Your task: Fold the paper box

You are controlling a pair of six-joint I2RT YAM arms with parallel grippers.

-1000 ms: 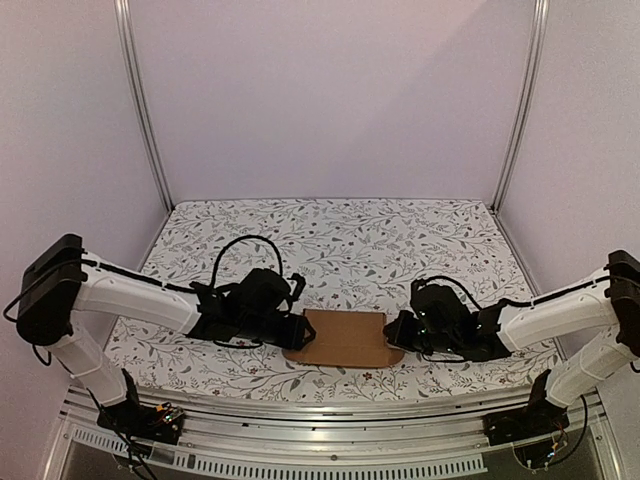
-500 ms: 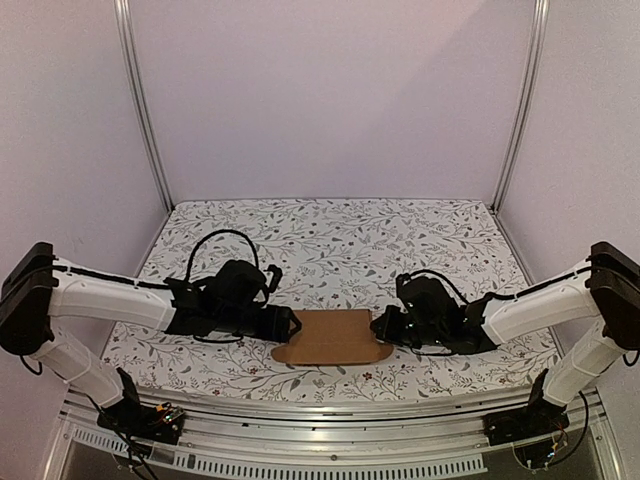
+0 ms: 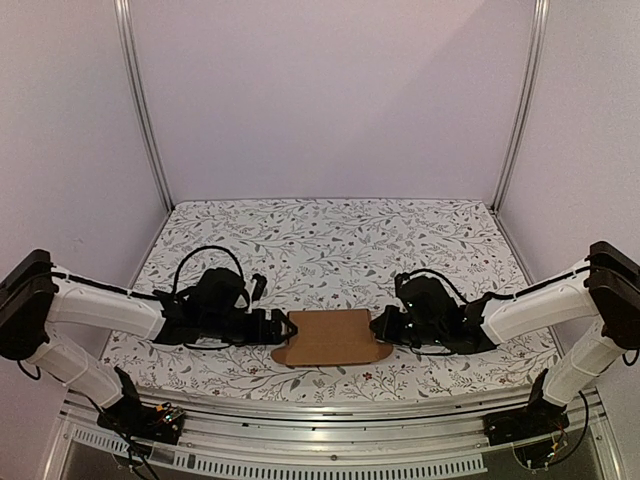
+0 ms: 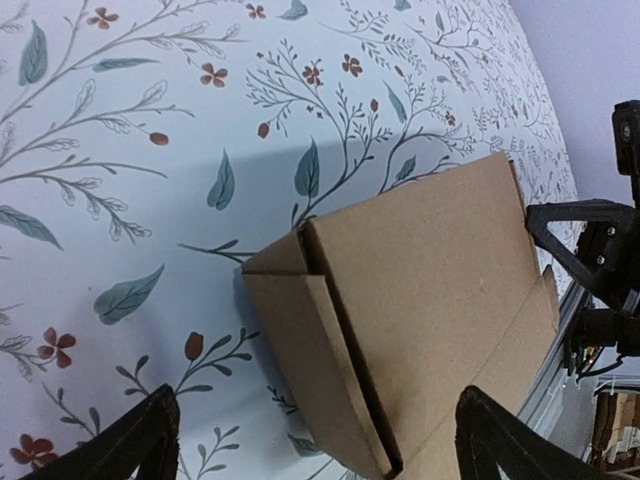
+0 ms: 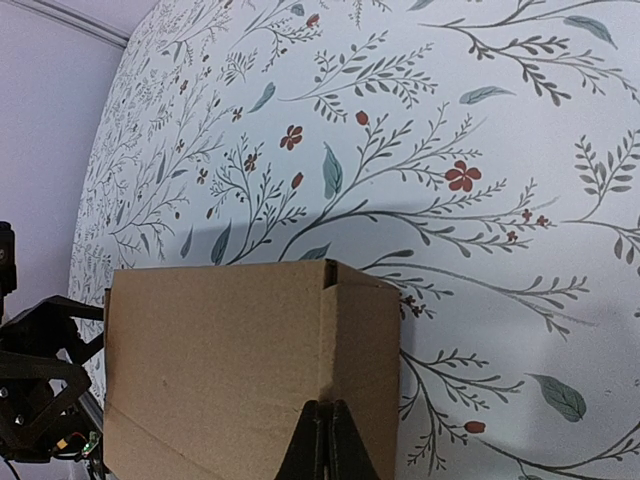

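Observation:
The paper box [image 3: 331, 338] is a brown cardboard piece lying flat near the table's front edge, between the two arms. In the left wrist view the paper box [image 4: 420, 290] shows a folded-over end flap pointing at me. My left gripper [image 3: 283, 325] stands wide open at the box's left end, its fingers [image 4: 150, 440] apart on either side of the flap without touching it. My right gripper [image 3: 378, 325] is shut. Its closed fingertips [image 5: 325, 440] rest on the top face of the paper box [image 5: 240, 370] beside a crease at the right end.
A floral cloth [image 3: 330, 240] covers the table. Metal frame posts [image 3: 140, 100] stand at the back corners before pale walls. An aluminium rail [image 3: 320, 410] runs along the near edge, in front of the box. Each wrist view shows the other gripper beyond the box.
My left gripper has opened and drawn back to the left, off the box's end. The box and the right gripper have shifted slightly left.

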